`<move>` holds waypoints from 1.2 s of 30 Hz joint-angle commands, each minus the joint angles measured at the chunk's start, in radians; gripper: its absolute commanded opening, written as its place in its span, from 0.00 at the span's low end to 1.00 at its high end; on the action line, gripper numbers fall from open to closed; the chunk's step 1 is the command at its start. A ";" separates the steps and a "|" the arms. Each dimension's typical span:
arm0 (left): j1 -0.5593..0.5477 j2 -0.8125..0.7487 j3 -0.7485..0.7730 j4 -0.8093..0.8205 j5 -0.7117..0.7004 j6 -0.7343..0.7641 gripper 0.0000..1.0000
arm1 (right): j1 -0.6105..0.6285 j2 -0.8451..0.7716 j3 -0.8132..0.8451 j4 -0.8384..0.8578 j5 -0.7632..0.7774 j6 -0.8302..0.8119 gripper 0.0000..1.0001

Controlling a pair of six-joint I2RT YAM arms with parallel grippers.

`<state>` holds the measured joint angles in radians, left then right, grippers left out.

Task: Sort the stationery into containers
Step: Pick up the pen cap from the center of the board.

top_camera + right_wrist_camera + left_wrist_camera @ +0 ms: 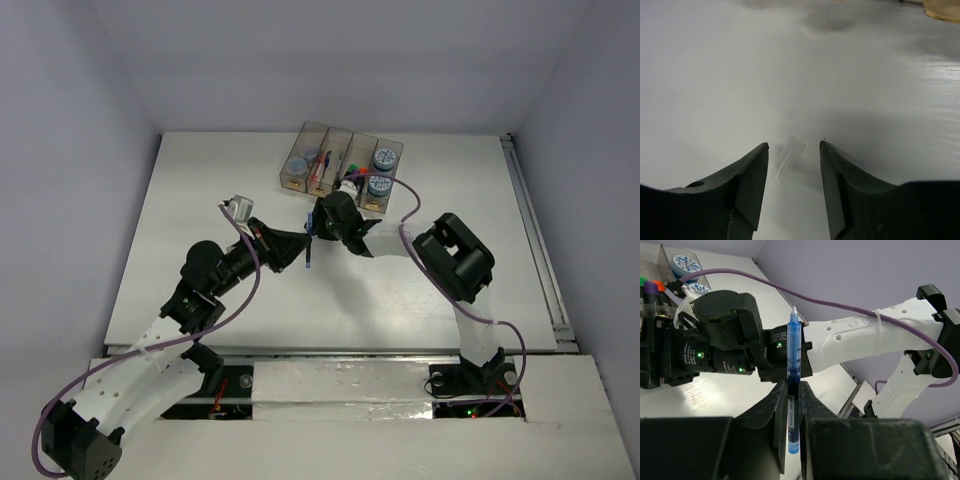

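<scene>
The left gripper (792, 390) clamps a blue pen (794, 347), tip toward 12 o'clock. The right gripper (794, 145) has its jaws parted over the table (715, 75). The containers (308, 135) sit at 12 o'clock of both.

The row of bins (312, 128) stands at the far part of the table (200, 220), near its middle. In the leftmost bin lie two rolls (298, 163); in the next, pens (320, 166); in the third, highlighters (352, 164); in the rightmost, two rolls (385, 157) — one behind the other. Just before the bins the left gripper (303, 247) has a single pen (311, 250) between its fingers, and the right gripper (322, 218) is just beside it, on the right. Under the right gripper a small tube-like piece (788, 156) lies on the table.
</scene>
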<state>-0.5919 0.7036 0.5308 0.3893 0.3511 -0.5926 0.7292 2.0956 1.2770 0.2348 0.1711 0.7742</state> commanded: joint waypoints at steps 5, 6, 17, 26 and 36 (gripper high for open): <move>0.000 -0.012 0.017 0.034 -0.029 0.014 0.00 | 0.022 -0.023 0.011 -0.152 0.044 -0.079 0.54; 0.000 -0.013 0.018 0.033 -0.029 0.016 0.00 | 0.033 -0.007 0.036 -0.160 0.042 -0.081 0.55; 0.000 -0.033 0.020 0.016 -0.035 0.024 0.00 | 0.073 0.075 0.148 -0.293 0.090 -0.092 0.46; 0.000 -0.061 0.023 -0.004 -0.052 0.033 0.00 | 0.082 0.112 0.206 -0.382 0.146 -0.113 0.35; 0.000 -0.115 0.024 -0.053 -0.121 0.051 0.00 | 0.082 0.161 0.288 -0.474 0.183 -0.191 0.40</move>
<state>-0.5919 0.6163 0.5308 0.3191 0.2577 -0.5621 0.8009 2.1937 1.5448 -0.1005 0.3229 0.6411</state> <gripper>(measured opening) 0.056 0.387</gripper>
